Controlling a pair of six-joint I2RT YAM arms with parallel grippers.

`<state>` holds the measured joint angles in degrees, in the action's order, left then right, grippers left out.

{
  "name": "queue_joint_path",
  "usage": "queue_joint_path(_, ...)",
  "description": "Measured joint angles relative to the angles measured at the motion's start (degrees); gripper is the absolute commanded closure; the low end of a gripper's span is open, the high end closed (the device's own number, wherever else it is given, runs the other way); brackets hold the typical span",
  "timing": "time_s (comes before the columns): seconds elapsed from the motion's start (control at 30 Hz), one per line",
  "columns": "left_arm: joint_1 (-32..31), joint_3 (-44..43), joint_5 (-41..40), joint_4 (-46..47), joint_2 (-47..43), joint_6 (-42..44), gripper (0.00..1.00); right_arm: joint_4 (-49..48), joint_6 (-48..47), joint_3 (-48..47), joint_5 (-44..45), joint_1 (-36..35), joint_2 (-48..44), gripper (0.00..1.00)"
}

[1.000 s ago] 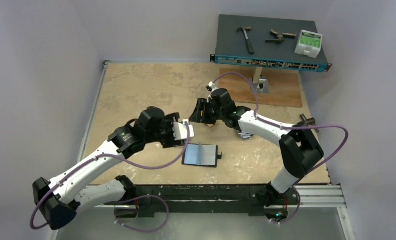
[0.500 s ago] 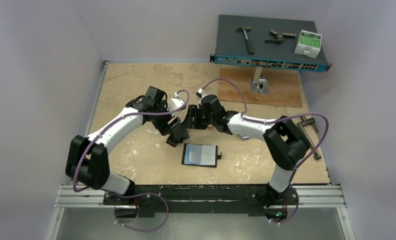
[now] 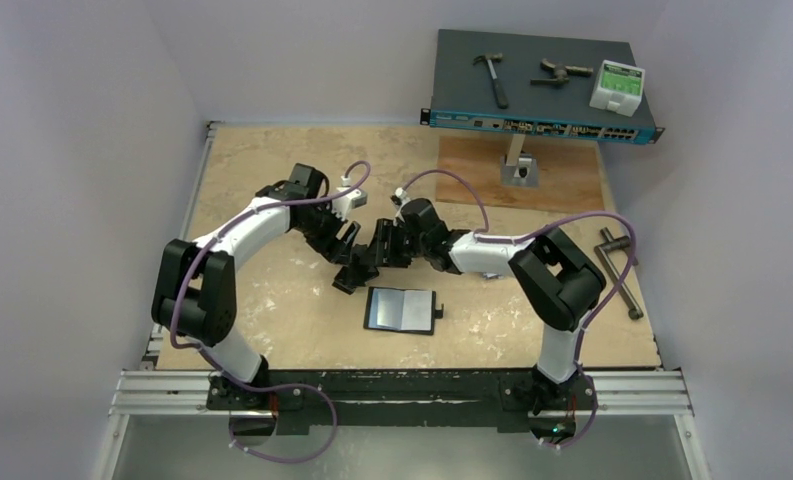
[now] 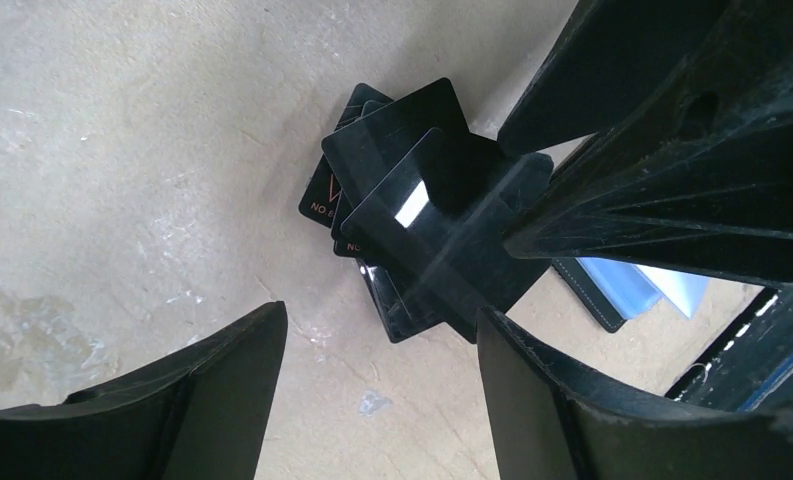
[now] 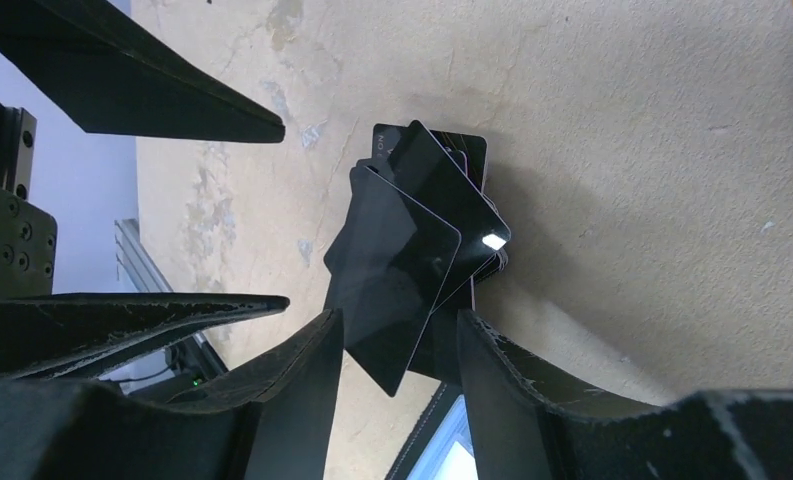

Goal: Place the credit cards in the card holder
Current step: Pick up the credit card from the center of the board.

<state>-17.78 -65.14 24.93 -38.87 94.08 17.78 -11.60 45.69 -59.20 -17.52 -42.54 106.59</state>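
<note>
the credit cards (image 4: pixel 412 190) lie in one loose, fanned pile on the beige surface (image 3: pixel 272 170). i can count at least four of them; the lower ones are covered, so the exact number is not sure. in both wrist views they look dark and glossy, and one has small orange letters on its corner.

the left pincer (image 4: pixel 377 315) is open, with its two fingers wide apart. the pile lies just beyond its fingertips, a little to one side, and between the fingers there is mostly bare surface. it holds nothing.

the right pincer (image 5: pixel 400 318) comes to the same pile from the opposite side. its two fingers (image 5: pixel 302 390) are apart, and the corner of the uppermost card is in the gap between them. a small space shows between this card and one finger, so the card is not pinched. in the top view the two pincers are very close, nearly tip to tip.

there is one card holder (image 3: pixel 402 309). it lies open and flat on the surface, near both pincers on the side of the arm bases, and it is apart from the pile. its pale sleeves face up.

far beyond the pincers stands one network switch (image 3: pixel 542 100). on it lie at least two hammers and one small white box (image 3: pixel 617 88).
</note>
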Motion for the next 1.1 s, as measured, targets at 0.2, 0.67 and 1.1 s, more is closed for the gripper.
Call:
queue_joint_path(0.2, 0.4, 0.0, 2.4, 0.4, 1.6, -0.7, 0.35, -2.3, 1.6, 0.8, -1.0, -0.1, 0.0, 0.56)
queue_joint_path(0.67, 0.5, 0.0, 3.3, 0.4, 4.7, -2.2, 0.42, -3.7, 3.5, 1.6, -1.8, -0.3, 0.1, 0.58)
queue_joint_path(1.1, 0.5, 0.0, 3.1, 0.4, 5.1, -2.3, 0.49, -6.1, 4.9, 1.0, -4.2, -2.0, 4.0, 0.60)
